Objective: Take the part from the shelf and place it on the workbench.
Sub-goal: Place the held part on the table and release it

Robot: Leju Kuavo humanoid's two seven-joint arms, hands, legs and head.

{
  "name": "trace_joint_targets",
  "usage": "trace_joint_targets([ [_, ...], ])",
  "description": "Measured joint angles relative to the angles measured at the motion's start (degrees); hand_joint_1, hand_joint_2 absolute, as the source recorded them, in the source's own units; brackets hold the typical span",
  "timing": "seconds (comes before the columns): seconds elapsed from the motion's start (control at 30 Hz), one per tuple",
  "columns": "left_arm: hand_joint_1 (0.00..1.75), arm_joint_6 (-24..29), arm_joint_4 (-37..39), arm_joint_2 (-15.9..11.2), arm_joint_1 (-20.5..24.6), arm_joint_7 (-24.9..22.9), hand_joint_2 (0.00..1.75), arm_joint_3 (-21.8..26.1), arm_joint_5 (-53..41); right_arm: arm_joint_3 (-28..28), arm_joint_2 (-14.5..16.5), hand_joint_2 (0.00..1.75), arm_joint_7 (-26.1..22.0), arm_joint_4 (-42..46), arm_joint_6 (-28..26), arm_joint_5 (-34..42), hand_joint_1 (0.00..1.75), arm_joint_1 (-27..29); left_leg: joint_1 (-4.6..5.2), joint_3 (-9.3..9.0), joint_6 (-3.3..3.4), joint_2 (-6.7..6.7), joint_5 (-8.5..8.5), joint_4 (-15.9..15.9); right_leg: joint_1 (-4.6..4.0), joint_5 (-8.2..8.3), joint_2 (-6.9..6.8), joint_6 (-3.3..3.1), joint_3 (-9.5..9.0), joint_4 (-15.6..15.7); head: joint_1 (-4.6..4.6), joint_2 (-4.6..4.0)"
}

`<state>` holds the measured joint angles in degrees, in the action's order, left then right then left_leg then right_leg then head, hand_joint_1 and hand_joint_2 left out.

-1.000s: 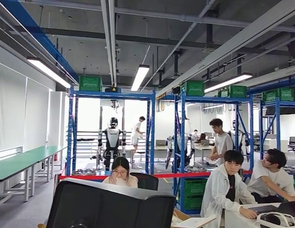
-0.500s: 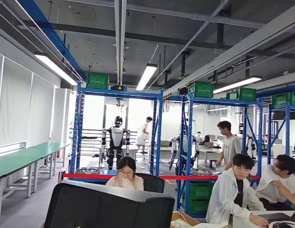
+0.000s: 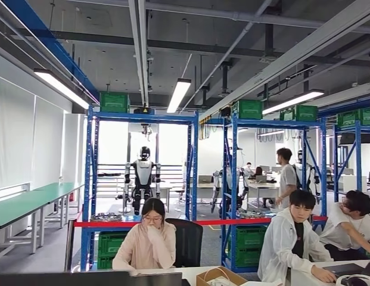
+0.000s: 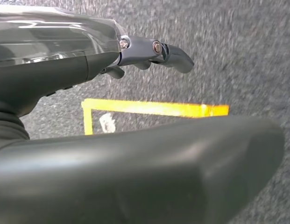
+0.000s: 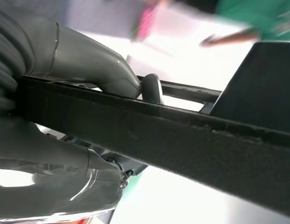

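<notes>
My right hand [image 5: 83, 65] grips a black flat part [image 5: 171, 135]: the thick grey thumb lies on one face, the darker fingers on the other, and the part's long edge runs across the right wrist view. In the head view a dark flat panel [image 3: 84, 279] with a pale top edge lies along the bottom edge; it looks like the same part, though I cannot be sure. My left hand [image 4: 111, 60] hangs over grey floor, fingers stretched out, holding nothing.
Blue shelf racks [image 3: 89, 179] with green bins stand ahead behind red barrier tape [image 3: 128, 224]. Several people sit at a desk close in front, with a cardboard box [image 3: 218, 277] on it. Another humanoid robot [image 3: 141, 179] stands behind. A green workbench [image 3: 30, 202] runs along the left. Yellow floor tape [image 4: 154, 108] lies below.
The dark panel has dropped from the lower middle of the head view to its bottom edge, uncovering the seated person behind it. The view swayed slightly.
</notes>
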<state>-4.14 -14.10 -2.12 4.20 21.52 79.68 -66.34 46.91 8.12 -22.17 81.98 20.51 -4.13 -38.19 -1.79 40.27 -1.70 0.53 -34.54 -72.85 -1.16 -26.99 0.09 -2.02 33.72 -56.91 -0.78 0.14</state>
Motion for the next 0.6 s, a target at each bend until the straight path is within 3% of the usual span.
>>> trace_joint_targets([
  [0.07, 0.0, 0.06, 0.01, 0.03, 0.14, -0.31, 1.75, -0.05, -0.12, 0.26, 0.48, 1.75, 1.42, -1.69, -4.02, -5.9, 1.75, -2.27, -0.29, -1.9, -0.54, -0.17, 4.55, 6.22, 0.21, -0.92, 0.12, 0.5, -0.32, -0.83, -0.01, -0.01],
  [0.13, 0.0, 0.14, 0.04, 0.18, 0.44, -0.54, 1.75, -0.09, -0.22, 0.4, 1.08, 1.75, 2.82, -4.07, -8.06, -12.42, 1.75, -4.93, -0.33, -3.64, -0.42, -0.28, 6.67, 11.1, 0.15, -1.83, 0.21, 1.12, 0.0, -2.15, -0.01, -0.01],
  [0.23, 0.0, 0.26, 0.07, 0.36, 0.56, -0.8, 1.75, -0.16, -0.4, 0.43, 1.84, 1.75, 4.78, -8.05, -12.23, -20.47, 1.75, -8.07, -0.08, -3.71, 0.73, -0.18, 6.46, 11.6, 0.05, -2.19, 0.23, 1.59, 0.44, -2.75, -0.07, -0.01],
  [0.3, 0.0, 0.24, 0.07, 0.46, 0.59, -0.87, 1.75, -0.22, -0.65, 0.1, 2.25, 1.75, 6.19, -10.73, -14.5, -24.65, 1.75, -9.81, -0.14, -3.8, 1.28, -0.14, 6.48, 11.67, 0.21, -3.3, 0.18, 2.08, 1.0, -4.24, -0.07, -0.01],
  [0.37, 0.0, 0.17, 0.07, 0.5, 0.68, -0.86, 1.75, -0.36, -0.96, -0.68, 2.6, 1.75, 7.81, -13.61, -17.15, -29.39, 1.75, -11.63, -0.21, -3.98, 1.69, -0.14, 6.41, 11.73, 0.43, -6.17, 0.14, 2.64, 3.61, -9.91, -0.07, -0.01],
  [0.43, 0.0, 0.04, 0.07, 0.5, 0.72, -0.8, 1.75, -0.61, -1.31, -1.88, 2.76, 1.75, 10.02, -16.75, -20.33, -35.36, 1.75, -13.08, -0.12, -4.17, 1.9, -0.12, 6.28, 11.73, 0.62, -8.79, 0.13, 2.85, 7.52, -17.4, -0.07, -0.01],
  [0.47, 0.0, -0.02, 0.07, 0.5, 0.7, -0.77, 1.75, -0.75, -1.48, -2.62, 2.76, 1.75, 11.35, -18.23, -21.94, -38.75, 1.75, -13.6, -0.04, -4.29, 2.0, -0.07, 6.2, 11.73, 0.63, -8.83, 0.14, 2.76, 8.75, -19.31, -0.07, -0.01],
  [0.5, 0.0, -0.05, 0.07, 0.5, 0.69, -0.73, 1.75, -0.89, -1.69, -3.42, 2.76, 1.75, 12.77, -19.52, -23.45, -42.23, 1.75, -14.06, 0.03, -4.43, 2.07, 0.0, 6.12, 11.73, 0.58, -7.77, 0.15, 2.54, 8.97, -18.97, -0.07, -0.01],
  [0.53, 0.0, -0.06, 0.07, 0.51, 0.68, -0.69, 1.75, -1.02, -1.84, -4.28, 2.77, 1.75, 14.29, -20.61, -24.81, -45.81, 1.75, -14.53, 0.1, -4.59, 2.14, 0.1, 6.04, 11.75, 0.43, -5.78, 0.17, 2.18, 8.17, -16.45, -0.07, -0.01],
  [0.6, 0.0, -0.09, 0.07, 0.7, 0.73, -0.56, 1.75, -1.33, -2.04, -6.16, 2.76, 1.75, 17.07, -22.2, -26.83, -52.14, 1.75, -15.5, 0.15, -4.81, 2.15, 0.27, 5.95, 11.91, -0.19, -1.45, 0.21, 1.2, 4.83, -8.27, -0.07, -0.01],
])
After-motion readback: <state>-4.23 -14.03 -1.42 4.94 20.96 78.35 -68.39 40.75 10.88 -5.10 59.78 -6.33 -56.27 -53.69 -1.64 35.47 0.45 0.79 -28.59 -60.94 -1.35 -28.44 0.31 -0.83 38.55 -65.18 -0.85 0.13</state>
